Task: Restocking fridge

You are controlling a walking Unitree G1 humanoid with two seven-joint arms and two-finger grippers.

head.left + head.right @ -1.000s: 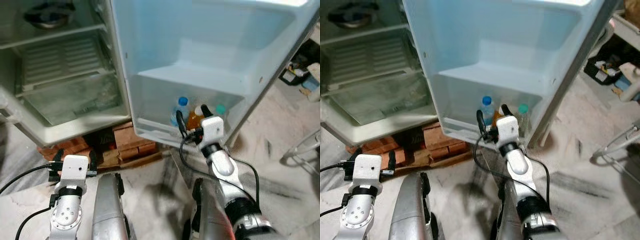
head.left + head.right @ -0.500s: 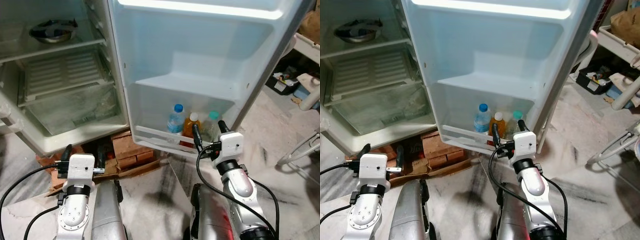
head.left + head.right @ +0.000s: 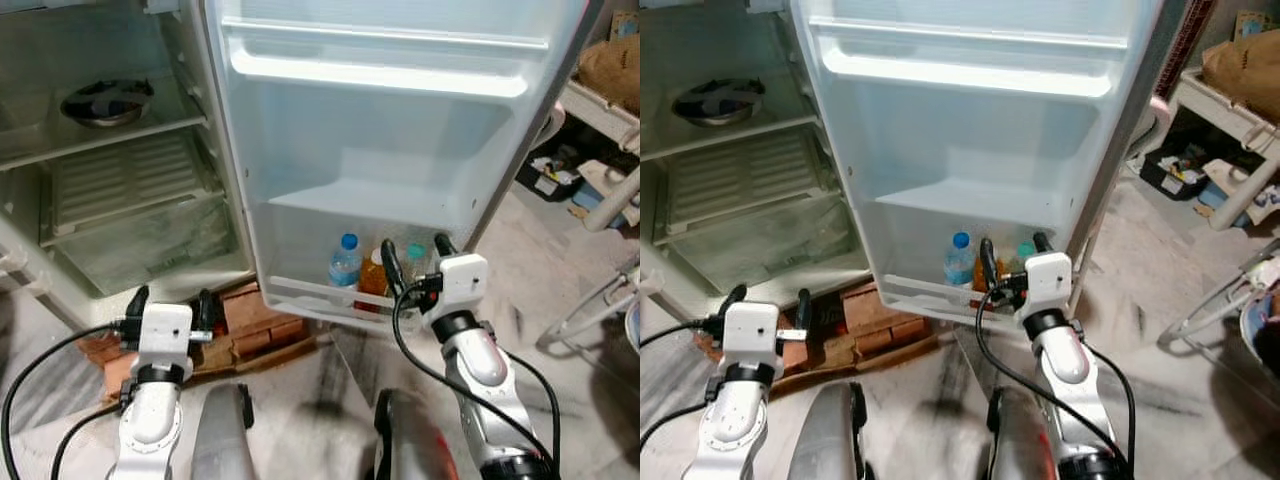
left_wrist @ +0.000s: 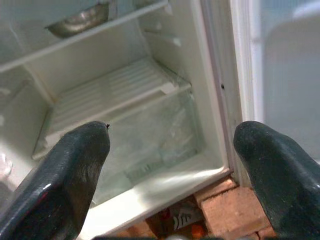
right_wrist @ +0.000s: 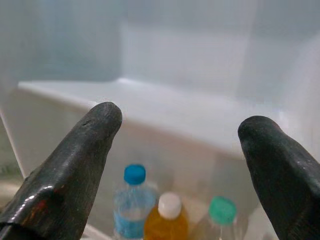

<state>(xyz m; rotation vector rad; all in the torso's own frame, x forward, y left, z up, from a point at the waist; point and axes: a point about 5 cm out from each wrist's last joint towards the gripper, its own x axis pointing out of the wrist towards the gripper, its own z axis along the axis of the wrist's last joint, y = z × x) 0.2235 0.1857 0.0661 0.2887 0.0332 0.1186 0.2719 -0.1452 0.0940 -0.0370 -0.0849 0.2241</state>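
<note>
Right wrist view gives me three bottles standing side by side in the white fridge door's bottom bin (image 3: pixel 300 292): a clear blue-capped water bottle (image 5: pixel 130 206), an amber white-capped juice bottle (image 5: pixel 167 222), a clear green-capped bottle (image 5: pixel 220 220). My right gripper (image 3: pixel 412 262) hangs just above them, fingers spread wide, holding nothing. My call: back off straight, keeping clear of the caps. Left gripper (image 3: pixel 168 302) sits low, fingers wide and empty too, facing the open fridge cabinet (image 3: pixel 35 285). Up on its shelf (image 3: pixel 110 129) rests a round metal bowl (image 3: pixel 105 102); below lies the clear crisper cover (image 3: pixel 130 235).
</note>
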